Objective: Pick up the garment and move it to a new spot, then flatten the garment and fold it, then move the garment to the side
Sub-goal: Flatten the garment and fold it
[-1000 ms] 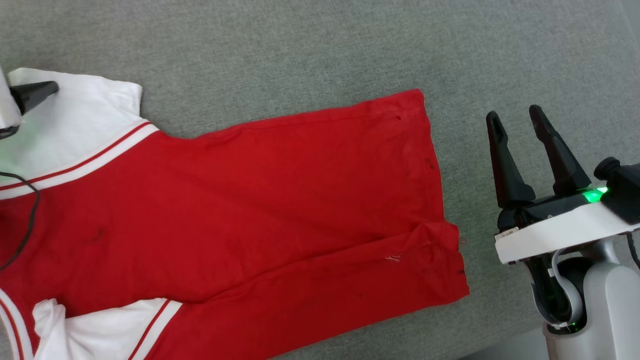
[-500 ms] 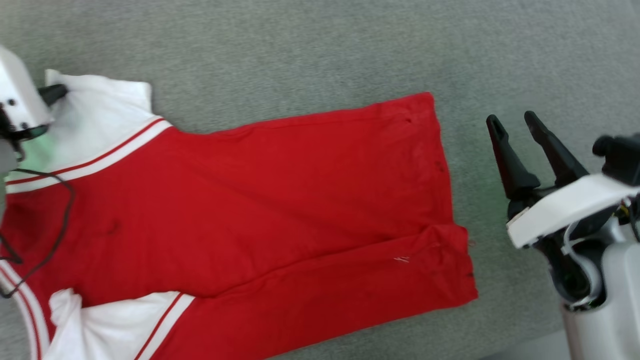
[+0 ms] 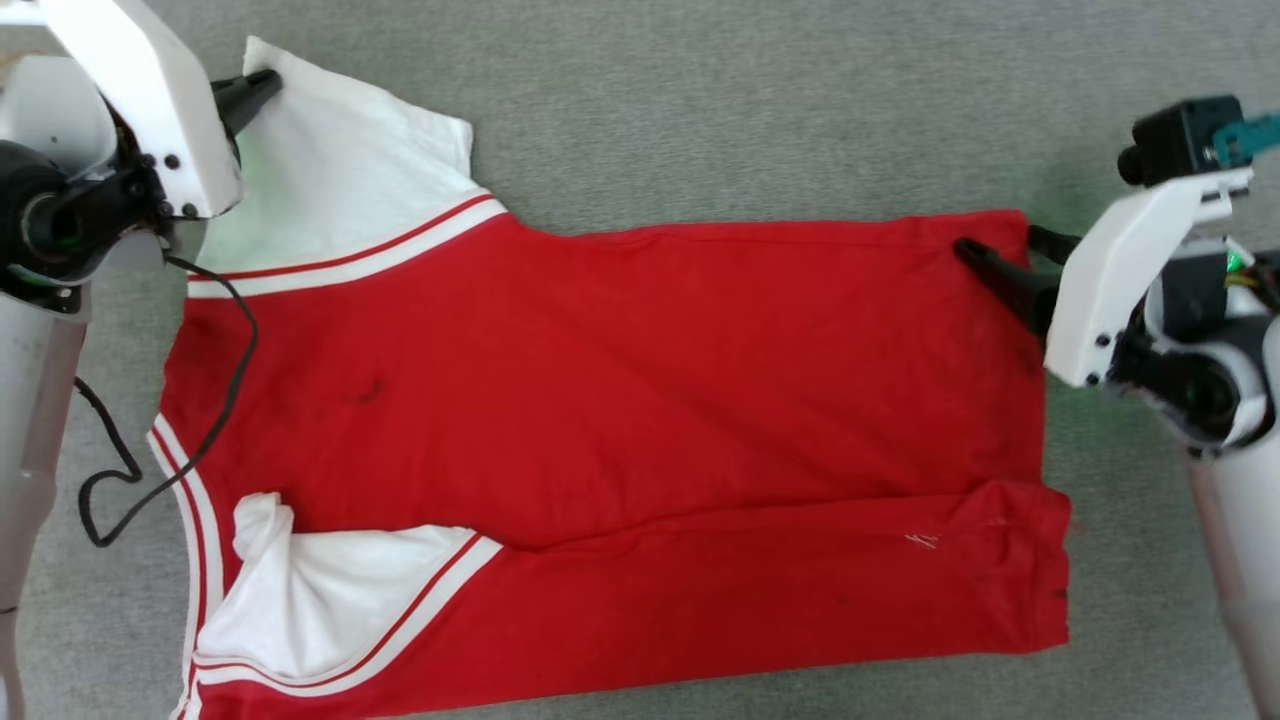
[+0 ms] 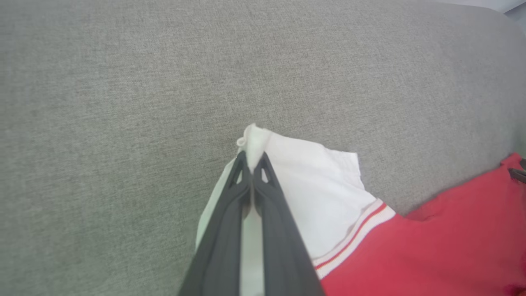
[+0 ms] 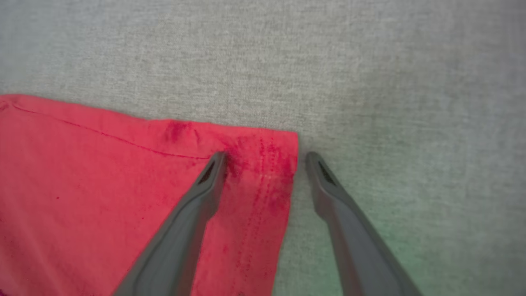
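The garment (image 3: 620, 400) lies on grey woven cloth (image 3: 750, 100). Left gripper (image 4: 251, 161) is pinched tight on the white sleeve (image 4: 312, 193), right gripper (image 5: 267, 158) gapes around the hem corner (image 5: 279, 148).

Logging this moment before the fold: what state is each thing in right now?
Red jersey-style fabric shirt with white sleeves: spread on the grey cloth surface, near sleeve rumpled.
Left tool: shut on the far white sleeve's corner.
Right tool: open, straddling the red hem corner, not gripping.
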{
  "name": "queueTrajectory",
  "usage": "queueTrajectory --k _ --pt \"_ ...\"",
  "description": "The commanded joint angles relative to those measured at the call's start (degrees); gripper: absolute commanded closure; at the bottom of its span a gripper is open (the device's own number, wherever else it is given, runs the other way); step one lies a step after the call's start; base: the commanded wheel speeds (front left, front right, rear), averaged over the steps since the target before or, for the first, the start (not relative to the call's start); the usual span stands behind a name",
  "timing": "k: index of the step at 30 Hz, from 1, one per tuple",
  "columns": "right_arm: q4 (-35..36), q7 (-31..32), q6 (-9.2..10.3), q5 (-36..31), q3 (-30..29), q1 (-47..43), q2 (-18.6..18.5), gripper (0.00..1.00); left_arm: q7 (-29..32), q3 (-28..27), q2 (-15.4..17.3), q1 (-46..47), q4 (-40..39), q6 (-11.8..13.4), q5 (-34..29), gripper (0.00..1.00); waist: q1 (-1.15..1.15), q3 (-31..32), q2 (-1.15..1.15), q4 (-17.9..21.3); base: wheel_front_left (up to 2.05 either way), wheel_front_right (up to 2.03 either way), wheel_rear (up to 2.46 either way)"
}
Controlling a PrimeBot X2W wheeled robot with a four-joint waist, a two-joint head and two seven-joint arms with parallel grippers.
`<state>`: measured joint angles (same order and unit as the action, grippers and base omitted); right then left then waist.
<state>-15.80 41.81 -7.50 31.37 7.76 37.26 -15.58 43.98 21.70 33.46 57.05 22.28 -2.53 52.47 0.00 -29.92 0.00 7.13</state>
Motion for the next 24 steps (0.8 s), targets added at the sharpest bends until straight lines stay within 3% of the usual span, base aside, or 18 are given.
queueTrajectory --k 1,2,3,5,6,10,14,24 --pt "-2.58 3.20 0.02 0.22 1.41 0.04 -0.01 0.00 -0.54 0.21 -0.47 0.73 -0.41 -0.24 -0.35 1.00 0.00 -0.63 0.00 -1.00 0.00 0.00 0.00" --pt "-3.73 5.22 0.03 0.39 2.05 0.18 0.13 0.05 -0.83 0.33 -0.64 0.65 -0.61 -0.38 -0.31 1.00 0.00 -0.67 0.00 -1.23 0.00 0.00 0.00" --pt "-4.79 7.24 0.03 0.30 2.64 0.24 0.21 0.38 -1.00 0.39 -0.67 0.57 -0.74 -0.42 -0.33 1.00 0.00 -0.71 0.00 -1.40 0.00 0.00 0.00" --pt "-6.16 10.45 0.02 -0.17 3.76 0.34 -0.03 0.87 -1.34 0.54 -0.75 0.44 -0.91 -0.57 -0.40 1.00 0.00 -0.71 0.00 -1.72 0.00 0.00 0.00" --pt "-6.50 11.24 0.02 0.18 3.92 0.64 0.25 1.00 -1.47 0.60 -0.85 0.36 -0.94 -0.67 -0.40 1.00 0.00 -0.66 0.00 -1.87 0.00 0.00 0.00" --pt "-5.43 11.05 0.01 -0.17 3.55 2.74 -0.20 1.00 -2.85 0.50 -0.84 -0.59 -0.67 -1.07 -0.44 1.00 0.00 0.33 0.00 -2.26 0.00 0.00 0.00" --pt "-2.11 7.02 0.02 -1.49 1.17 4.30 -1.38 1.00 -6.03 -0.31 -0.88 -2.56 -0.30 -1.45 -0.43 1.00 0.00 2.81 0.00 -2.87 0.00 0.00 0.00" --pt "2.16 1.45 0.03 -2.69 -6.31 -3.87 -0.75 1.00 -16.57 -3.08 -1.16 -14.66 -2.97 -1.70 1.18 1.00 0.00 11.52 0.00 -4.88 0.00 0.00 0.00"
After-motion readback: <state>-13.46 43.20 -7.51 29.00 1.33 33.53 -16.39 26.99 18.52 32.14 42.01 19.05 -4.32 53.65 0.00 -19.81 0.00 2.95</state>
